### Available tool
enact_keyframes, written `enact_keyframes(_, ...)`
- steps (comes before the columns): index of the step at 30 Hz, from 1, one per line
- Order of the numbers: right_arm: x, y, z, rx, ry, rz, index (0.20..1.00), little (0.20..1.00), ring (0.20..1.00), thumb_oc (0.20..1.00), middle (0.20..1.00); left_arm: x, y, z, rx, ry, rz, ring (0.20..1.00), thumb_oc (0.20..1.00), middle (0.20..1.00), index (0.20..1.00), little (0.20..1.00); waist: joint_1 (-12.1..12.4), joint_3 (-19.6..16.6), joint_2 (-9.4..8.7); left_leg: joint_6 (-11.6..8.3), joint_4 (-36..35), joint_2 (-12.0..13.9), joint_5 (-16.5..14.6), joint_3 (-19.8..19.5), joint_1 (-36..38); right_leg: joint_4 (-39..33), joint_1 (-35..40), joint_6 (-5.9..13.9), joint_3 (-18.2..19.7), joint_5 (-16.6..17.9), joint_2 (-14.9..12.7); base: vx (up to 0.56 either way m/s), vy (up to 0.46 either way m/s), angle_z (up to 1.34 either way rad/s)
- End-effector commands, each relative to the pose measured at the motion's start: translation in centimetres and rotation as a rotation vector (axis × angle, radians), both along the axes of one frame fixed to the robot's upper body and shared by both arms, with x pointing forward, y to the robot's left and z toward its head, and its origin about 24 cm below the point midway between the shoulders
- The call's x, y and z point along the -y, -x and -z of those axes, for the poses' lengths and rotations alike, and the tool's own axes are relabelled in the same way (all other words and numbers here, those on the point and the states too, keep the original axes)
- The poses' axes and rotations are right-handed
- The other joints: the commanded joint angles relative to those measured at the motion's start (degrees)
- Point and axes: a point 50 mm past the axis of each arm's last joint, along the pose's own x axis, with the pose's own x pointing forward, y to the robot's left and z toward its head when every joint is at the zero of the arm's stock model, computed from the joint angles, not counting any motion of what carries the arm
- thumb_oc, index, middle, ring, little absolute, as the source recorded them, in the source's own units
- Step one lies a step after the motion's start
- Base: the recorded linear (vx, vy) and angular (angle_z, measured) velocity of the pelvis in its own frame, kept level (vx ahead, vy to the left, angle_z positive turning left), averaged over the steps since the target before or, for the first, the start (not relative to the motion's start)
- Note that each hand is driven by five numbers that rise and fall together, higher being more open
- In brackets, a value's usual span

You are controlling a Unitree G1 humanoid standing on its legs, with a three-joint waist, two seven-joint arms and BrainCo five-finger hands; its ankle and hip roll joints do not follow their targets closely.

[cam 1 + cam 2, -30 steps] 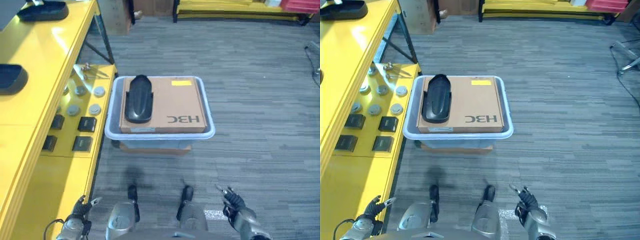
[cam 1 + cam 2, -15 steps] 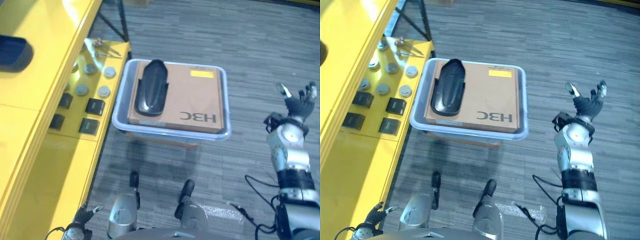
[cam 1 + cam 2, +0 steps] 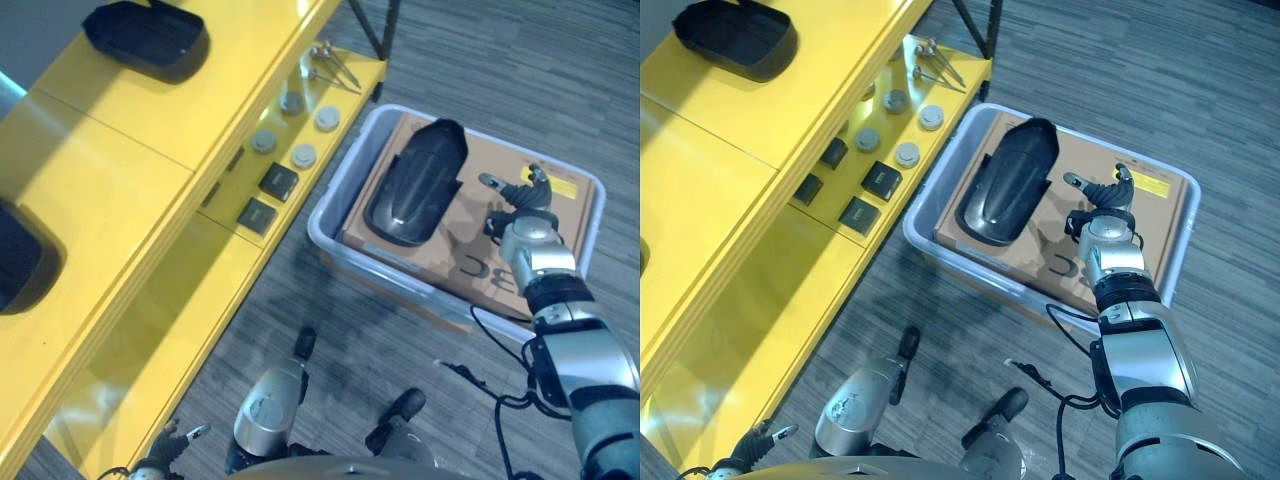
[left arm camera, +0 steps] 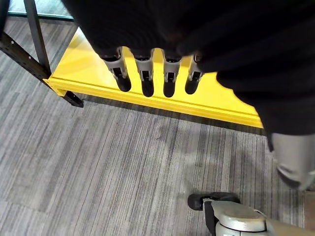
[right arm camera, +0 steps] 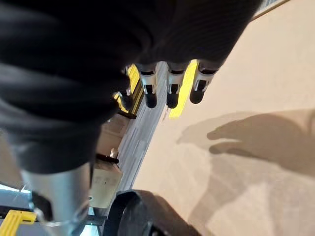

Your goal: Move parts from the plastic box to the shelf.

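Note:
A long black moulded part lies on a brown cardboard box inside the pale plastic box on the floor. My right hand hovers open over the cardboard, just right of the black part and apart from it. In the right wrist view its fingers are straight above the cardboard, with the black part at the edge. The yellow shelf runs along the left. My left hand hangs low by the shelf's foot, fingers straight, holding nothing.
A black tray sits on the shelf top, and another dark one nearer me. The lower shelf level carries round grey discs, small black blocks and metal tools. Grey carpet floor surrounds the box.
The camera has swung left and tilted, so the whole picture has shifted. My right hand has come from beside the box to over the cardboard, near the black part. The left hand stays low.

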Motion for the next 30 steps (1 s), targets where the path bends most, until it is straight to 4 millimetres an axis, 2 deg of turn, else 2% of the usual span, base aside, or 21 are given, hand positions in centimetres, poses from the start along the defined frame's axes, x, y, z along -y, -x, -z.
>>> enact_keyframes(1,0.5,0.0,-1.6,-0.016,0.138,-0.022,1.000,1.000,1.000,1.000,1.000,-0.9,2.0,0.0,-0.065,-0.031,0.059,1.000,1.000,1.000,1.000,1.000,0.10,-2.01,1.08,-2.40,-3.88,3.08,3.16,-0.82,-2.38,7.73,0.99,3.66,1.32,-6.75,-2.11,-0.01,0.053,0.05)
enact_keyframes(9,2.6,1.2,0.8,-0.245,0.286,0.057,1.000,1.000,1.000,1.000,1.000,-0.8,1.2,-0.3,-0.018,-0.015,0.067,1.000,1.000,1.000,1.000,1.000,1.30,-1.03,1.36,-2.19,-3.88,2.43,3.17,-1.48,-2.78,8.06,0.89,3.65,0.87,-6.65,-2.42,-0.01,0.031,0.06)
enact_keyframes(14,3.0,1.4,1.4,-0.303,0.299,0.063,1.000,1.000,1.000,1.000,1.000,-0.9,0.5,-0.5,0.008,-0.005,0.071,1.000,1.000,1.000,1.000,1.000,1.73,-0.51,1.65,-2.01,-4.00,2.10,3.19,-1.76,-2.95,8.02,0.67,3.75,0.72,-6.37,-2.59,-0.01,0.025,0.02)
enact_keyframes(30,0.5,-0.4,0.0,-0.250,0.295,0.046,1.000,1.000,1.000,1.000,1.000,-0.3,0.0,-0.6,0.040,0.031,0.060,1.000,1.000,1.000,1.000,1.000,3.66,1.90,3.28,-1.49,-3.18,0.42,3.43,-2.71,-5.45,9.05,-1.13,3.89,0.17,-6.09,-3.93,-0.03,0.045,0.04)
